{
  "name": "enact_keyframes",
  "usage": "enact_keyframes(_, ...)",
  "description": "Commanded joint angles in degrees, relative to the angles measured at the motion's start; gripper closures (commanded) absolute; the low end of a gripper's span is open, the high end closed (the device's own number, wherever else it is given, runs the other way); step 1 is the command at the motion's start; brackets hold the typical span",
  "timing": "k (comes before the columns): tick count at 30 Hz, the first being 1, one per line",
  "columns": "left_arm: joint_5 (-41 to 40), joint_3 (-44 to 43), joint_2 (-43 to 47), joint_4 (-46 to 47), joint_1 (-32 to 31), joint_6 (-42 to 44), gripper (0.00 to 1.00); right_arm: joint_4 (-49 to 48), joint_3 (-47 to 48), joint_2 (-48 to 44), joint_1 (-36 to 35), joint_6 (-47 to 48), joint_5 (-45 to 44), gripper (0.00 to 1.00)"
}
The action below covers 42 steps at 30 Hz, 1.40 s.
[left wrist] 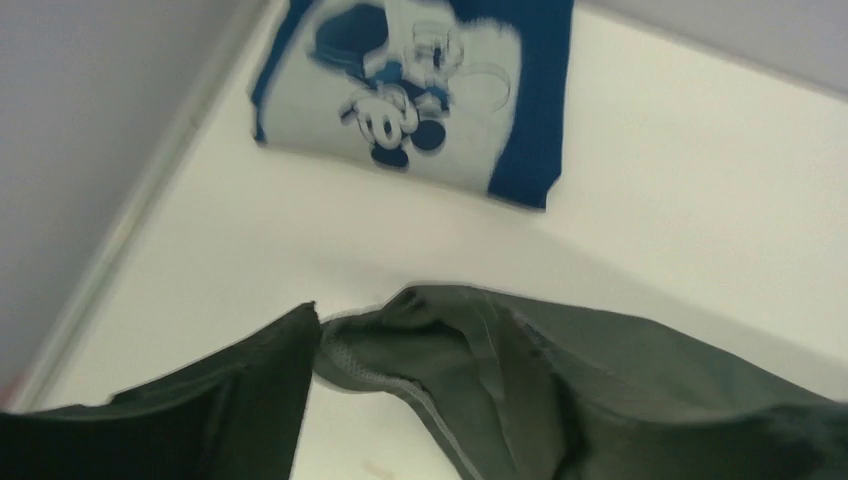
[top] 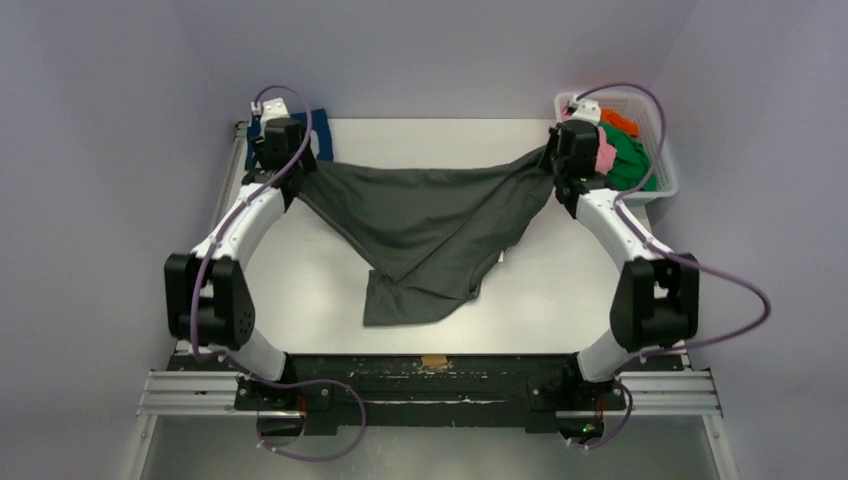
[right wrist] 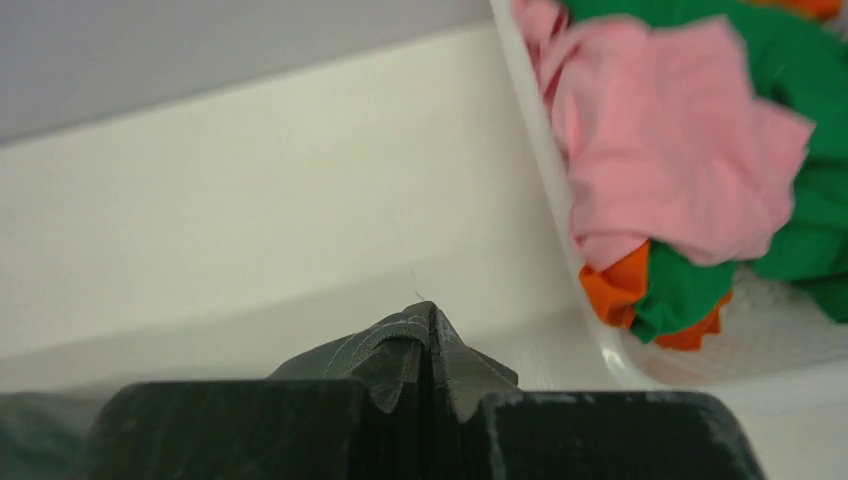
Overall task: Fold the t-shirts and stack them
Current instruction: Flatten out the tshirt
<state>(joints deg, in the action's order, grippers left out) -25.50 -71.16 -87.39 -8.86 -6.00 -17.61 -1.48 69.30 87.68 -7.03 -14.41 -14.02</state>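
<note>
The plain dark grey t-shirt (top: 425, 215) hangs stretched between both grippers over the far half of the table; its lower part sags onto the tabletop near the middle. My left gripper (top: 302, 172) is opening at its left corner, and grey cloth (left wrist: 600, 380) drapes over the jaws in the left wrist view. My right gripper (top: 550, 160) is shut on the right corner; a peak of grey cloth (right wrist: 400, 345) is pinched between the black fingers (right wrist: 230, 430). The folded navy blue t-shirt with white cartoon print (left wrist: 530, 100) lies at the far left corner (top: 322, 122).
A white mesh basket (top: 665, 185) stands at the far right corner, just right of my right gripper. It holds crumpled pink (right wrist: 670, 150), green (right wrist: 800, 80) and orange (right wrist: 615, 285) t-shirts. The table's far edge meets the wall behind both grippers.
</note>
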Motion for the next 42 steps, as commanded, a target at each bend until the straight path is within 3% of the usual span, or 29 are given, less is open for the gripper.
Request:
enact_keyframes(1, 5.2, -13.1, -11.8, -13.9, 1.9, -6.0, 0.11, 3.6, 5.2, 10.2, 1.3, -4.1, -0.2, 1.00)
enact_keyframes(2, 6.5, -15.3, -13.5, -16.4, 1.9, -6.3, 0.01, 4.4, 6.7, 13.0, 1.5, -4.4, -0.1, 1.00)
enact_keyframes(4, 10.3, -16.1, -14.0, -17.3, 1.8, -6.8, 0.00, 6.1, 9.7, 15.6, 1.5, -5.1, 1.0, 0.97)
enact_keyframes(6, 16.7, -13.4, -11.7, -16.1, 1.8, -7.6, 0.00, 6.8, 11.1, 17.0, 1.5, -5.6, 2.8, 0.85)
enact_keyframes(8, 23.9, -10.0, -9.2, -15.2, 1.7, -8.9, 0.00, 7.7, 11.7, 17.7, 1.5, -6.2, 2.8, 0.82)
enact_keyframes(11, 33.9, -2.9, -5.3, -13.3, 0.3, -9.7, 0.00, 9.2, 11.3, 17.6, 1.5, -7.5, 0.0, 0.61)
enact_keyframes(16, 35.1, 1.6, -1.2, -20.7, -7.1, -7.9, 0.00, 12.2, 9.6, 15.1, 1.5, -9.5, -4.9, 0.38)
enact_keyframes(18, 36.1, 2.9, 0.0, -22.4, -10.8, -7.5, 0.00, 12.8, 8.7, 13.7, 1.6, -9.4, -5.6, 0.24)
enact_keyframes(26, 42.6, 7.9, -1.1, -24.3, -19.8, -11.0, 0.07, 14.8, 6.2, 9.8, 1.6, -10.5, -3.7, 0.20)
enact_keyframes(34, 44.5, 6.5, -8.4, -24.2, -25.8, -11.9, 0.29, 15.0, 3.2, 6.6, 1.6, -9.9, -4.0, 0.18)
enact_keyframes(42, 38.1, 6.7, -13.5, -23.3, -27.0, -13.3, 0.47, 14.6, 2.7, 5.8, 1.6, -9.4, -3.7, 0.18)
